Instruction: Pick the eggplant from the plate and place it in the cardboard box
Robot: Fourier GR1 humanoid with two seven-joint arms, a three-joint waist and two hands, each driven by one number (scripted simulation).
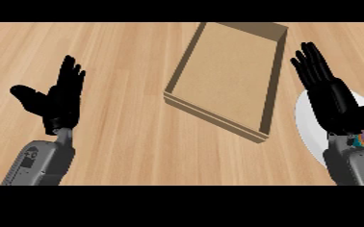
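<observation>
Both hands open (fingers up): left hand (57, 98), right hand (328, 94).

left hand (57, 101): matte black all over, slim segmented fingers and a thicker thumb.
right hand (328, 94): the same matte black, fingers long and jointed.
left forearm (39, 161): grey casing, rounded, with a darker recessed panel on its side and a narrow grey wrist neck.
right forearm (347, 161): grey shell (a small patch of multicoloured wiring shows at the wrist).
</observation>
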